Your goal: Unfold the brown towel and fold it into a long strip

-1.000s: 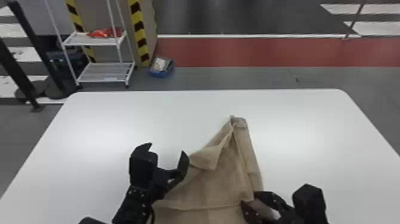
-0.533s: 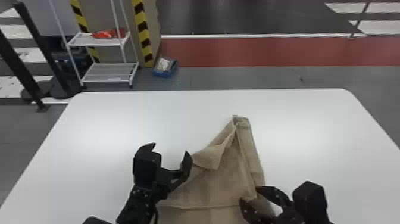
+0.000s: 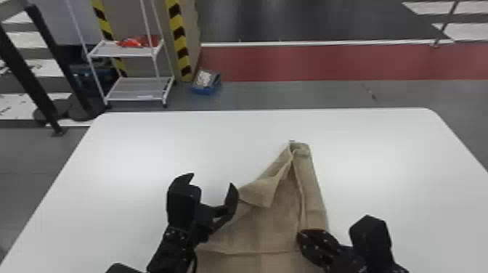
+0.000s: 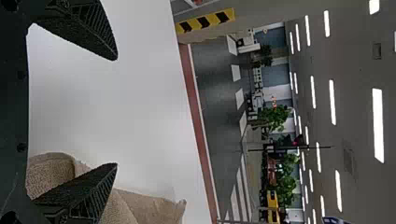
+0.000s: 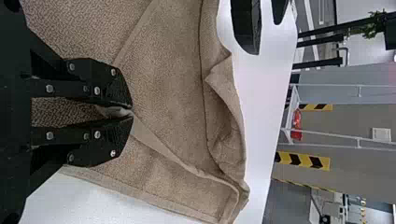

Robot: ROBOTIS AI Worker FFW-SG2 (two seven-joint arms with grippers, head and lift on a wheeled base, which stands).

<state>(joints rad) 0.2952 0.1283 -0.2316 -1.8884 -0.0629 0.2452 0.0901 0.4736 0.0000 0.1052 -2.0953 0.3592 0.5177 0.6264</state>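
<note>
Towel [image 3: 268, 228] on the tabletop [image 3: 163, 145] at six o'clock, left gripper [image 3: 212, 180] at its nine, right gripper [image 3: 302, 236] at its four (some towel between the fingers [image 5: 100, 144]), rack [image 3: 135, 84] on the floor [image 3: 290, 96] beyond at eleven, box [image 3: 206, 87] at the rack's three.

At seven o'clock, the black left arm [image 3: 169, 250] carries pale specks and a thin dark cable [image 3: 196, 259]; its fingers [image 4: 77, 191] are ribbed, pointed wedges. At five o'clock, the right arm [image 3: 348, 262] is black, its blunt fingers [image 5: 105, 149] studded with round silver screws [image 5: 97, 135].
</note>
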